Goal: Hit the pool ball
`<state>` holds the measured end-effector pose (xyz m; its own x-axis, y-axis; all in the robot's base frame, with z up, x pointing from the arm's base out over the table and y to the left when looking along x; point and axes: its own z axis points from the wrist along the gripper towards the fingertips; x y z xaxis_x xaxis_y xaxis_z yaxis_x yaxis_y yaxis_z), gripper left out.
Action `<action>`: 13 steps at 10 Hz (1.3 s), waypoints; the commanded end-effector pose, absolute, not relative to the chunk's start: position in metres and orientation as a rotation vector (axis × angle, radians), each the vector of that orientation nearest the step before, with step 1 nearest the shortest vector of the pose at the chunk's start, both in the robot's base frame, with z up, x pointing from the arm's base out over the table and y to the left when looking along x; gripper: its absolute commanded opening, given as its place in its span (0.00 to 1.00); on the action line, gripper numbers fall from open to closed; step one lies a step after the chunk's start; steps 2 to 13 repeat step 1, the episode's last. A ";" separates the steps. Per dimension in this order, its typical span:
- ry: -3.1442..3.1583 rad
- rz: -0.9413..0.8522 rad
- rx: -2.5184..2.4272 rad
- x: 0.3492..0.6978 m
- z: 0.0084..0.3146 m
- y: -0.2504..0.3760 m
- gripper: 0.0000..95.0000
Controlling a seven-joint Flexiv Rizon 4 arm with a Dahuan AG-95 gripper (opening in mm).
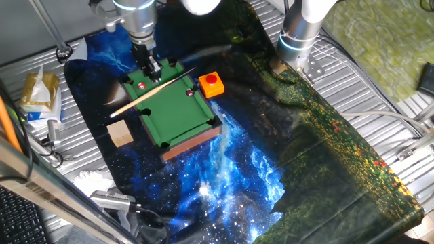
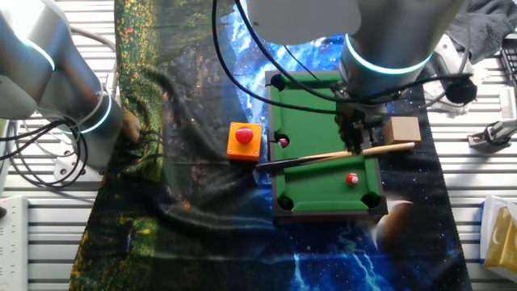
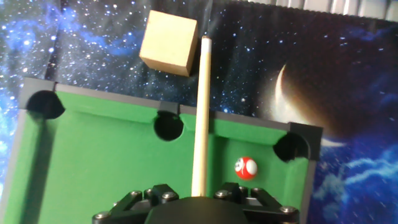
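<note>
- My gripper (image 2: 355, 144) hangs over the miniature pool table (image 2: 315, 97), fingers clamped on a thin wooden cue stick (image 2: 339, 153); in the hand view the cue (image 3: 200, 112) rises straight up out of my fingers (image 3: 231, 190).
- In the other fixed view the cue lies nearly level across the green felt, its pale end sticking out past the table's edge toward the wooden cube (image 2: 402, 129).
- The pool ball (image 3: 246, 168), bright red with a white spot, rests on the felt just to one side of the cue, near a corner pocket (image 3: 291, 147). I cannot tell whether the cue touches it; in the hand view a narrow strip of green shows between them.
- In one fixed view the same ball (image 1: 142, 86) sits close beside my gripper (image 1: 150, 68).
- A darker red ball (image 2: 283, 142) lies by the opposite rail, well apart from the bright one.
- A red button on an orange box (image 2: 244, 141) stands on the starry cloth (image 2: 347, 259) just beside the table.
- A second arm (image 2: 56, 81) stands at the cloth's edge.
</note>
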<state>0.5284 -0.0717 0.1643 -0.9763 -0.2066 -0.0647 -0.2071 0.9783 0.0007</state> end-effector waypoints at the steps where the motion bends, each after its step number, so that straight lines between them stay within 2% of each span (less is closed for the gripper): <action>1: 3.062 0.023 -0.323 0.529 0.165 -0.071 0.00; 13: 3.062 0.023 -0.323 0.529 0.165 -0.071 0.00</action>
